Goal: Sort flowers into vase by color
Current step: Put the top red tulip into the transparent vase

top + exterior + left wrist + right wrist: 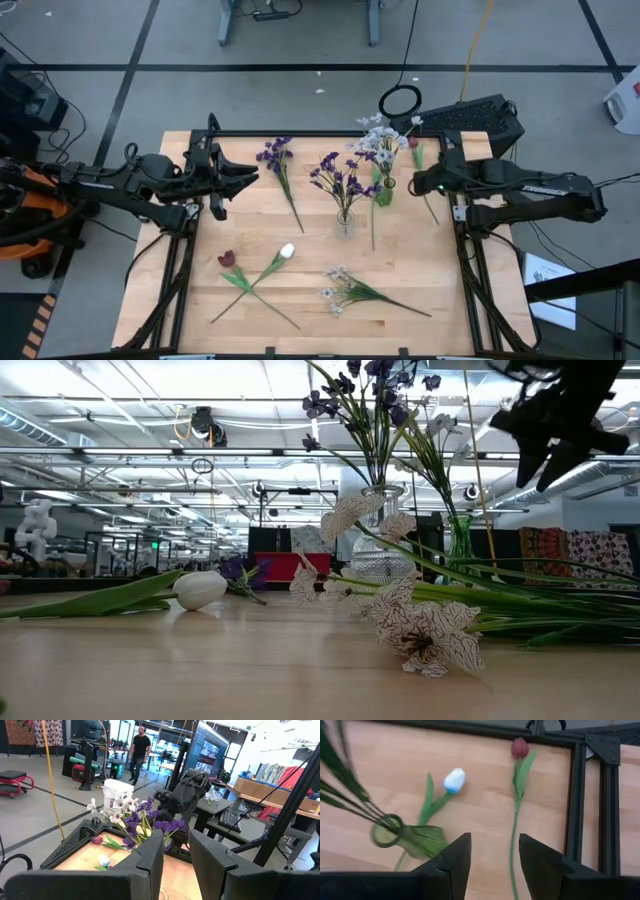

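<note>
A clear vase [345, 222] holds purple flowers [338, 178]. Beside it a green vase [383, 195] holds pale white-blue blossoms [378, 138]. Loose flowers lie flat on the table: a purple sprig [278, 160], a dark red tulip [227, 260], a white tulip [287, 251], a pale sprig [345, 290], and at the right a dark red tulip [520, 747] and a white tulip [454, 780]. My right gripper [495, 855] hangs open above the table, between the green vase [415, 837] and the right red tulip, slanting down. My left gripper [176, 855] stands open and level over the table's left side [240, 178].
A black frame [465, 250] borders the table's sides. A black box lies past the far right corner. Bare wood [300, 320] shows along the near edge. A person [140, 750] walks in the room far behind the table.
</note>
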You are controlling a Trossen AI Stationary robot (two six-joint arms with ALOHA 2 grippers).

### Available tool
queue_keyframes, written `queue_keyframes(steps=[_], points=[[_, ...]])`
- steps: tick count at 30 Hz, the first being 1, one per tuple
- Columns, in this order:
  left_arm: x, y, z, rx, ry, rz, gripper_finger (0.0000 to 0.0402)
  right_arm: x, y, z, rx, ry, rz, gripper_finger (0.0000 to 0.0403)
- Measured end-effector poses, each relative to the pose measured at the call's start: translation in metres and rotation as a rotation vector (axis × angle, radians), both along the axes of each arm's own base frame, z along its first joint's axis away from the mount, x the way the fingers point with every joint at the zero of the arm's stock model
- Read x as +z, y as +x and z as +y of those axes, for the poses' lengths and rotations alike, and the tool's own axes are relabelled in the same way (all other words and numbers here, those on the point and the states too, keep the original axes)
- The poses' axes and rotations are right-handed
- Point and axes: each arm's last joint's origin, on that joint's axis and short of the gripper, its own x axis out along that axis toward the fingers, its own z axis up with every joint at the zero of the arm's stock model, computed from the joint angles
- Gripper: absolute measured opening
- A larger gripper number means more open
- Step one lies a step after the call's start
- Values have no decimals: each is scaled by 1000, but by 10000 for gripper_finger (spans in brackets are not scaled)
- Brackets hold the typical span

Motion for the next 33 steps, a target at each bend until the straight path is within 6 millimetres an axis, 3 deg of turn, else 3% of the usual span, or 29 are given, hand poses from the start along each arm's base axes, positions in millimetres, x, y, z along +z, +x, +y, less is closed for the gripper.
queue_keyframes(steps=[4,9,20,33], points=[[0,0,0,0,-3,-1,99,-11,12,-17,-13,33,104,155],[0,0,0,0,-8,-2,99,-22,12,-45,-15,112,235,155],[-1,2,0,-1,-27,1,99,-43,9,-100,39,272,253,155],[-8,15,-3,0,-21,48,99,-80,11,-142,64,404,279,155]])
